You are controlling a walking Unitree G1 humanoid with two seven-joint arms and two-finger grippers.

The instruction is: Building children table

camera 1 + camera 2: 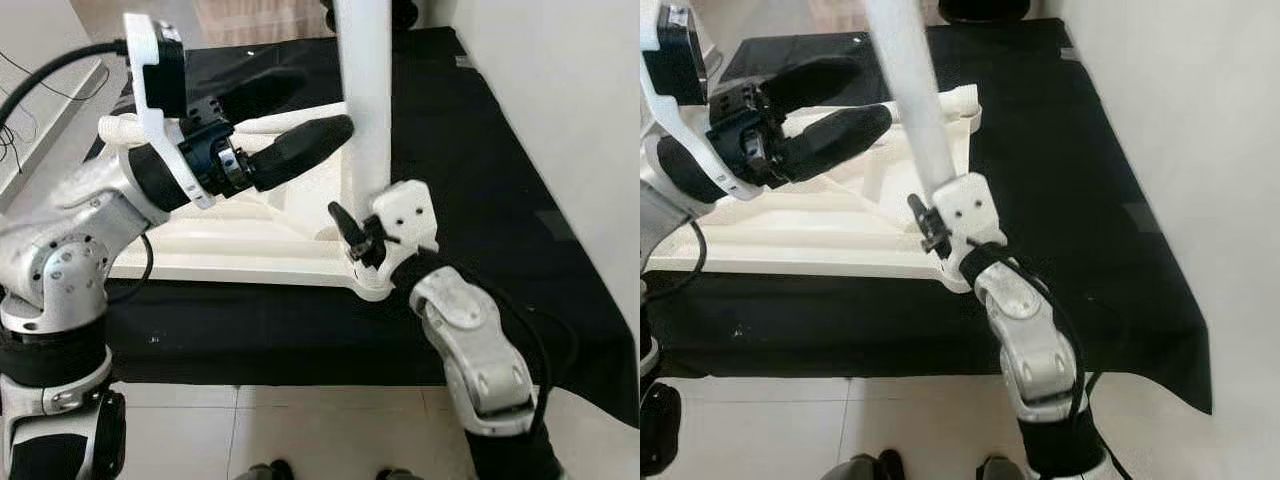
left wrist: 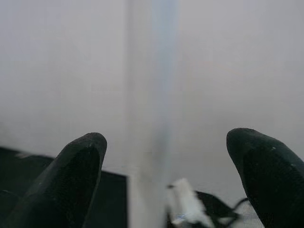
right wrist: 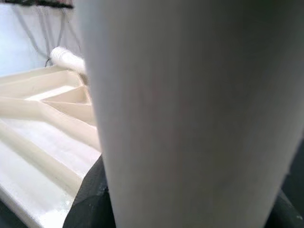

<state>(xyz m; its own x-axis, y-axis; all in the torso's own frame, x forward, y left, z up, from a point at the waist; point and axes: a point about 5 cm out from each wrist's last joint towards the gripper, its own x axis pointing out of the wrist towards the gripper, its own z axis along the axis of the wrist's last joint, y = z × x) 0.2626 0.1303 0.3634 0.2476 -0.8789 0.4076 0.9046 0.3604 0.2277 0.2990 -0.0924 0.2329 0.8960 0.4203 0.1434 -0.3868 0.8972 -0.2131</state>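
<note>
**Leg goes upright on upturned tabletop**

Black cloth (image 1: pixel 520 200) covers a work table beside a white wall, giving the parts a soft, dark bed to lie on. On it rests the white tabletop (image 1: pixel 230 245), underside up so its ribs and corner sockets face the robot. A white leg (image 1: pixel 365 100) stands upright at the tabletop's near corner, apparently seated in, or being pressed into, the socket there. The right gripper (image 1: pixel 355 238) is at the foot of the leg, close against it; the right wrist view has the leg hard up against the lens, and whether the jaws pinch it cannot be told. The left gripper (image 1: pixel 285 125) hovers over the tabletop just beside the leg, higher up, its jaws spread wide with the leg framed between the fingers (image 2: pixel 71 175) in the wrist view, seemingly ready to close and steady the leg while it is driven home.
</note>
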